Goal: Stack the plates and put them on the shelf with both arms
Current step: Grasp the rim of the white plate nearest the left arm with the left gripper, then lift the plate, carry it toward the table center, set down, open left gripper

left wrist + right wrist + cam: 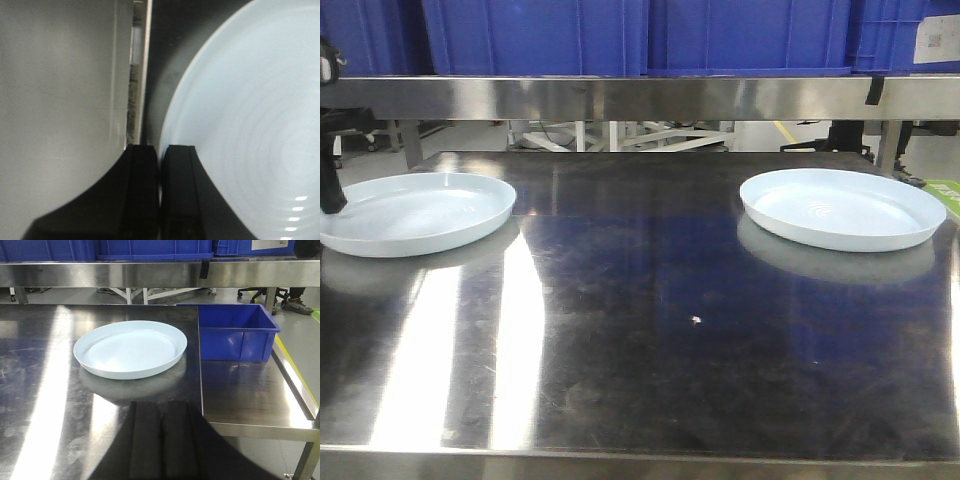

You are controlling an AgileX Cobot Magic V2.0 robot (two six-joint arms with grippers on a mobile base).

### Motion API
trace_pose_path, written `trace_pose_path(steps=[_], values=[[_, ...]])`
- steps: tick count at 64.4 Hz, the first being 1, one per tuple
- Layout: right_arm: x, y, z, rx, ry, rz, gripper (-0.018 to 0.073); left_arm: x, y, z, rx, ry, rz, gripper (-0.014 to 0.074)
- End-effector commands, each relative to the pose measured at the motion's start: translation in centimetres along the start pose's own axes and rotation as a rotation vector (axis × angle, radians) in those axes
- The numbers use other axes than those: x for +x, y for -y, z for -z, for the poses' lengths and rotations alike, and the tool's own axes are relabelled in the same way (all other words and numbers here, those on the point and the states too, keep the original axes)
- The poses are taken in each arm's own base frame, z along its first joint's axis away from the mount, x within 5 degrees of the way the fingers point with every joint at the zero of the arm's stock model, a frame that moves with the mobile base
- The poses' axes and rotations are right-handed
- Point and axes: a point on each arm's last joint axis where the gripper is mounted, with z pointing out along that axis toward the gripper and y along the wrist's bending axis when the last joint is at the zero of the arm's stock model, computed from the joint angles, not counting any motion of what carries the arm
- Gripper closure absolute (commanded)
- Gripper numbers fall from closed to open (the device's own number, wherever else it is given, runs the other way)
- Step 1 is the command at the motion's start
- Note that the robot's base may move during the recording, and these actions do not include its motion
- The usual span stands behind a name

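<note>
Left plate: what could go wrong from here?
The left plate sits by the table edge, left gripper at its rim: a shallow pinch may slip or tip it. The right gripper looks shut, short of the right plate; advancing so could shove it.

Left plate (415, 212), right plate (845, 207), steel tabletop (640, 330)

Matte black, unmarked fingers (142, 190) with squared tips and outward-curving flanks are seen on the left gripper (160, 150), and a like pair of plain black, softly rounded fingers (145, 440) is shown on the right gripper (160, 407).
</note>
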Motion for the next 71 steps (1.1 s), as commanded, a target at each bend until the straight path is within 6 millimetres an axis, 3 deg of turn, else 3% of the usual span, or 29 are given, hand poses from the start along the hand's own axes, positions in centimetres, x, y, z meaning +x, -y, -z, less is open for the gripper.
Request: trace_pose_path(steps=[1,13,30,43,56,63,71], values=[[-0.8,0.0,0.2,0.003,0.101,0.002,0.0504,-0.9,1.5,4.1,0.065,0.092,-0.003,0.0513],[-0.8,0.0,0.2,0.003,0.101,0.002,0.0504,-1.6,3.3,6.0,0.207,0.116,0.025,0.0514],[-0.8,0.0,0.2,0.003,0.101,0.002,0.0504,-1.8,9.2,5.6,0.296,0.158,-0.06,0.0514],[-0.8,0.0,0.2,0.003,0.101,0.002,0.0504,-1.1,13.8,2.9,0.34,0.104,-0.126,0.0514],[-0.8,0.0,0.2,0.003,0.101,0.002,0.0504,-0.7,15.5,1.2,0.306,0.08,-0.18,0.0508],[-0.8,0.0,0.2,0.003,0.101,0.002,0.0504,-0.5,15.7,1.2,0.303,0.072,-0.189,0.0437],[-0.8,0.0,0.2,0.003,0.101,0.002,0.0504,-0.3,16.2,1.5,0.308,0.069,-0.201,0.0248]])
